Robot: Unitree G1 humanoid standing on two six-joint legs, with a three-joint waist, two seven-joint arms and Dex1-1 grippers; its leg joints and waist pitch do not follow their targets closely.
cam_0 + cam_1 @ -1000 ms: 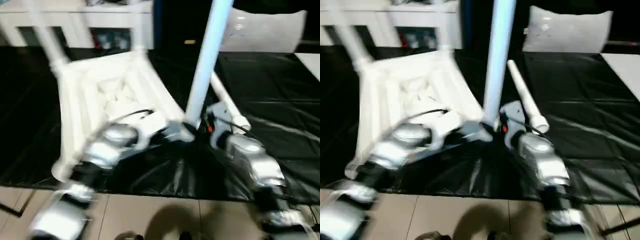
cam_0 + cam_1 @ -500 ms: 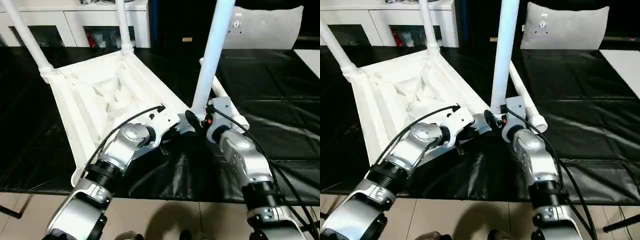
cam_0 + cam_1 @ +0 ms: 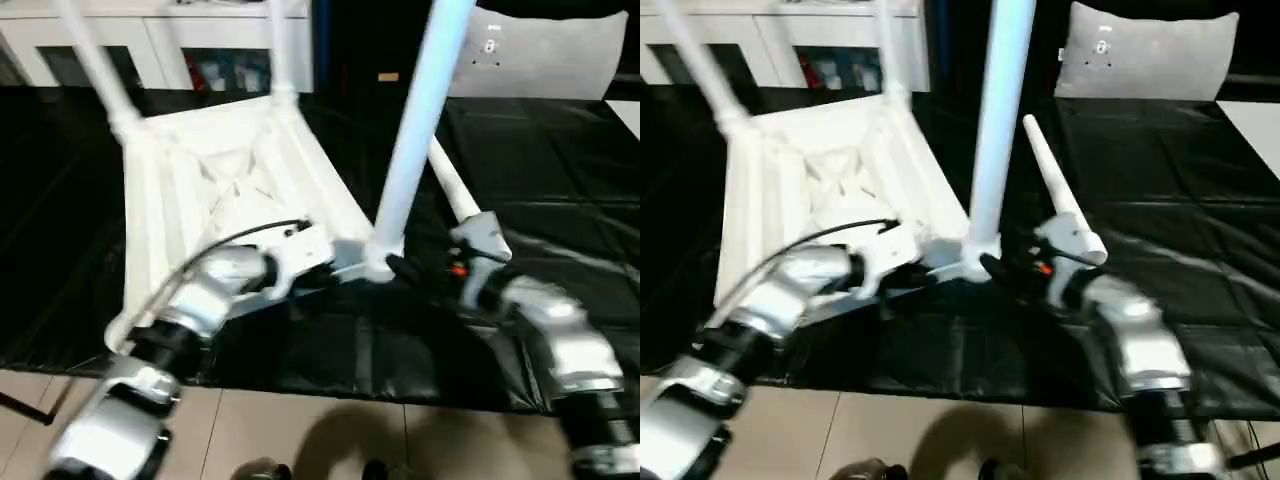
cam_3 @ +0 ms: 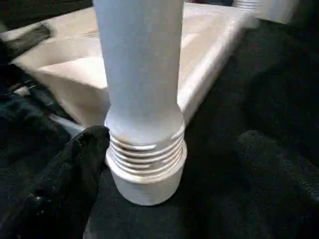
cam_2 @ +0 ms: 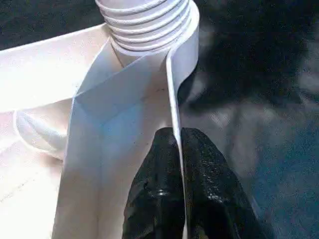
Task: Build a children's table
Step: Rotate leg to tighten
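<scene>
The children's table top (image 3: 215, 190) lies upside down on the black mat, ribbed underside up. Two legs (image 3: 95, 65) (image 3: 275, 55) stand in its far corners. A third leg (image 3: 415, 130) stands upright in the near right corner socket (image 4: 144, 186), with its threads (image 4: 144, 152) showing above the socket. The fourth leg (image 3: 455, 190) lies loose on the mat behind it. My left gripper (image 5: 177, 164) is shut on the thin rim wall of the top beside that socket. My right gripper (image 4: 174, 142) is open, its fingers (image 4: 65, 184) standing on either side of the upright leg's base.
A white cabinet with glass doors (image 3: 190, 45) runs along the back left. A pale grey panel (image 3: 545, 60) leans at the back right. The black mat (image 3: 560, 180) covers the work area, and tiled floor (image 3: 300, 435) begins at its near edge.
My right gripper's fingers have spread apart off the upright leg's base, and that arm has drawn back to the right. The left gripper keeps its hold on the rim. The camera has shifted.
</scene>
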